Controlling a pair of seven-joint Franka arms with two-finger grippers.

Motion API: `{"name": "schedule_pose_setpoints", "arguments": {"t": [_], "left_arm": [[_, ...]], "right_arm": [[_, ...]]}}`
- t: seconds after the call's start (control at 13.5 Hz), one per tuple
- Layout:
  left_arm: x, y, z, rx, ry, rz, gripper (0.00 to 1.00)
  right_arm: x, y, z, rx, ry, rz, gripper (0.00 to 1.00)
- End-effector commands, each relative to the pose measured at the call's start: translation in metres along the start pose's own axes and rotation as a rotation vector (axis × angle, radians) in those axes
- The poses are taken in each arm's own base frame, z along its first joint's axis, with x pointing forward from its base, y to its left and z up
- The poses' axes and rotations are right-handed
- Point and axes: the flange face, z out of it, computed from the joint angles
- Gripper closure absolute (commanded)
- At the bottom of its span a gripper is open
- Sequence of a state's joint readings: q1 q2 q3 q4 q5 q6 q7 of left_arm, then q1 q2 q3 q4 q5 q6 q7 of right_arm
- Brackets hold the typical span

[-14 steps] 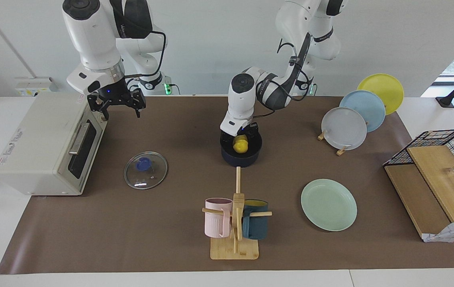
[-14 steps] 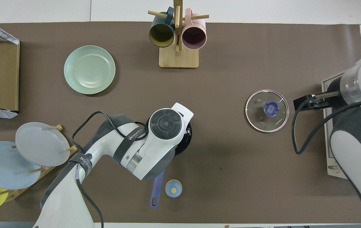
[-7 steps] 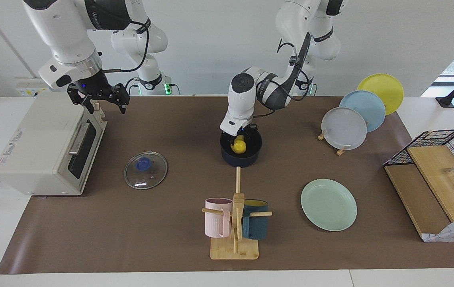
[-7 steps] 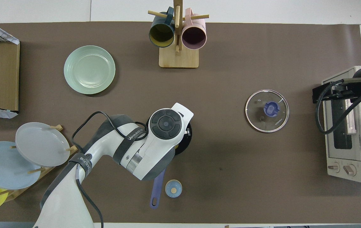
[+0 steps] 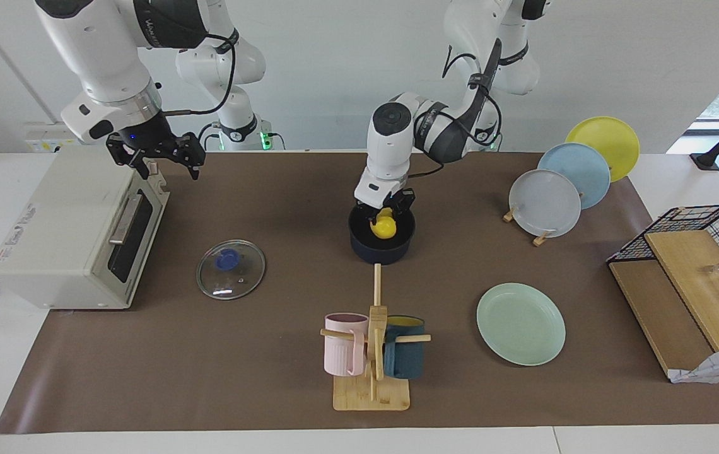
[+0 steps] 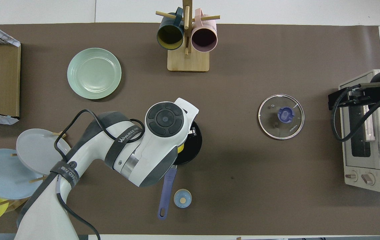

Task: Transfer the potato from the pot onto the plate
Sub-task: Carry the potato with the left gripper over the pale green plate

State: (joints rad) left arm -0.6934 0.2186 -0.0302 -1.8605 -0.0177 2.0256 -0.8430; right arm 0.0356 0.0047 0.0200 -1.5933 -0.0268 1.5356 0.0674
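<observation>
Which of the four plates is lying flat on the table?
The mint-green plate, alone beside the mug stand; the grey, blue and yellow ones stand in a rack.

Bare mat (image 5: 460,265) between pot (image 5: 381,249), plate (image 5: 520,323)

The left end effector (image 5: 385,213) has clamped shut on the potato (image 5: 385,227) and now lifts it, so the yellow lump sits higher, at the rim of the pot (image 5: 382,249) rather than deep inside. The left arm's wrist has risen and swung a little toward the plate racks' end. Over at the toaster oven (image 5: 75,227), the right end effector (image 5: 157,157) has drawn back from the tabletop and hangs, jaws wide, above the oven's top corner.
</observation>
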Motion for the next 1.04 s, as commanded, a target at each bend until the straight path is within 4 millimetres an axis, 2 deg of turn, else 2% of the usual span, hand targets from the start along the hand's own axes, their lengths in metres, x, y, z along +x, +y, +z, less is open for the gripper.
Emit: {"name": "schedule_pose_setpoints", "arguments": {"t": [0.0, 0.07, 0.22, 0.3, 0.37, 0.44, 0.59, 0.67, 0.74, 0.89, 0.96], "left_arm": [[0.023, -0.019, -0.033, -0.01, 0.004, -0.031, 1.0], [0.035, -0.03, -0.047, -0.02, 0.001, -0.053, 1.0], [0.075, -0.063, -0.087, -0.07, 0.001, -0.085, 1.0], [0.102, -0.089, -0.097, -0.104, 0.003, -0.087, 1.0], [0.131, -0.125, -0.094, -0.123, 0.012, -0.062, 1.0], [0.157, -0.162, -0.087, -0.123, 0.018, -0.046, 1.0], [0.202, -0.208, -0.061, -0.126, 0.048, -0.007, 1.0], [0.228, -0.233, -0.039, -0.125, 0.07, -0.001, 1.0], [0.245, -0.245, -0.021, -0.124, 0.073, 0.006, 1.0], [0.281, -0.258, -0.001, -0.104, 0.082, 0.015, 1.0], [0.289, -0.264, 0.008, -0.087, 0.084, 0.013, 1.0]], "right_arm": [[0.001, 0.002, -0.002, -0.005, -0.005, 0.009, 0.0], [0.001, 0.003, -0.002, -0.005, -0.003, 0.01, 0.0], [-0.001, 0.004, -0.004, -0.005, -0.005, 0.012, 0.0], [-0.001, 0.004, -0.005, -0.005, -0.002, 0.013, 0.0], [0.0, 0.006, -0.004, -0.003, -0.002, 0.016, 0.0], [0.001, 0.008, -0.005, -0.003, 0.001, 0.019, 0.0], [0.0, 0.012, -0.003, -0.001, -0.001, 0.027, 0.0], [-0.001, 0.013, 0.0, 0.002, -0.009, 0.027, 0.0], [-0.002, 0.013, 0.002, 0.009, -0.015, 0.028, 0.0], [-0.002, 0.013, 0.001, 0.012, -0.014, 0.028, 0.0], [-0.002, 0.013, 0.005, 0.012, -0.022, 0.033, 0.0]]}}
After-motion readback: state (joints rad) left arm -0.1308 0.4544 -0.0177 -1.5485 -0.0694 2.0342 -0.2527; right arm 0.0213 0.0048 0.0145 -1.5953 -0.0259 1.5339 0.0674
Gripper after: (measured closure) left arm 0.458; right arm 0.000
